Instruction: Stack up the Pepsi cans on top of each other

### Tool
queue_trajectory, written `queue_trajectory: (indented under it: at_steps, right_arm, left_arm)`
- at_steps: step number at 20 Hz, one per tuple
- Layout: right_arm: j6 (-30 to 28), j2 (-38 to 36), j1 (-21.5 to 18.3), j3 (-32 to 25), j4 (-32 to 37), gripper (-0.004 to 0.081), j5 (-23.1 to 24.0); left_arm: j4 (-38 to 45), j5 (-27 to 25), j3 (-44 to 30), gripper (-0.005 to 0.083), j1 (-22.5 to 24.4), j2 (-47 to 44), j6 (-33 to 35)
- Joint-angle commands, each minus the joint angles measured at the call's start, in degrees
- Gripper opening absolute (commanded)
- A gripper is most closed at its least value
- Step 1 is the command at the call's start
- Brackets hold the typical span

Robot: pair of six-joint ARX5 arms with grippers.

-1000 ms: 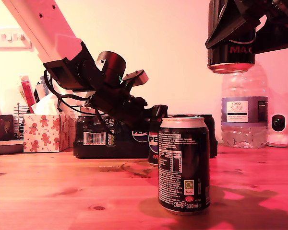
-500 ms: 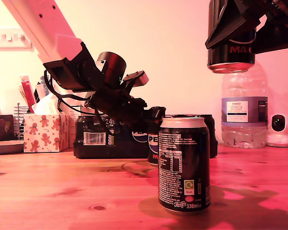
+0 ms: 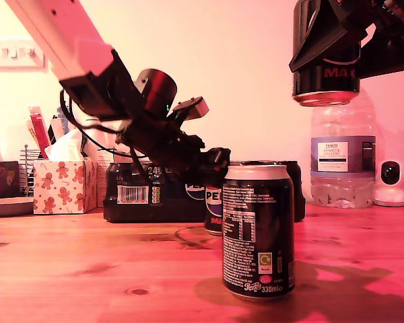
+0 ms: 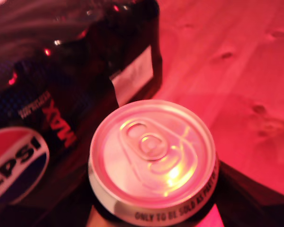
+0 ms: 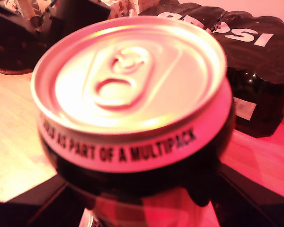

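One Pepsi can (image 3: pixel 258 232) stands alone on the wooden table (image 3: pixel 87 262), close to the exterior camera, its white nutrition text facing out. Behind it a second Pepsi can (image 3: pixel 213 208) stands by the pack, with my first gripper (image 3: pixel 214 176) shut on it; the first wrist view shows that can's silver top (image 4: pixel 151 158) between dark fingers. My second gripper (image 3: pixel 323 40) holds a third Pepsi can (image 3: pixel 325 84) high in the air at the exterior view's upper right. Its silver top (image 5: pixel 128 85) fills the second wrist view.
A black shrink-wrapped Pepsi pack (image 3: pixel 148 195) (image 4: pixel 47 94) (image 5: pixel 255 61) lies behind the cans. A tall clear water bottle (image 3: pixel 342 158) and a small white camera (image 3: pixel 391 182) stand at the exterior view's right. A patterned tissue box (image 3: pixel 64 185) sits at its left.
The first arm has swung and dropped slightly, and its can has shifted a little toward the exterior view's left. The raised can has edged slightly downward.
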Motion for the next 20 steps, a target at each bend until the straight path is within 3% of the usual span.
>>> queue_trajectory:
  at_steps: [1, 4, 11, 20]
  right_arm:
    - [0.28, -0.98, 0.28, 0.92, 2.08, 0.0382, -0.37]
    - [0.26, -0.98, 1.14, 0.92, 1.44, 0.0382, -2.78]
    - [0.2, -0.11, 6.49, 0.92, 0.94, 0.0382, -3.32]
    - [-0.26, 7.76, 10.45, 0.9, 4.87, 0.0382, -3.17]
  left_arm:
    - [-0.9, 0.07, -0.09, 0.0441, 0.24, -1.95, 0.44]
    - [-2.84, 0.09, -0.09, 0.0442, 0.35, -3.41, 1.25]
    - [-4.48, 0.5, -0.09, 0.0442, 0.63, -5.49, 1.31]
    - [-5.29, 0.48, -0.09, 0.0442, 0.81, -5.53, 1.33]
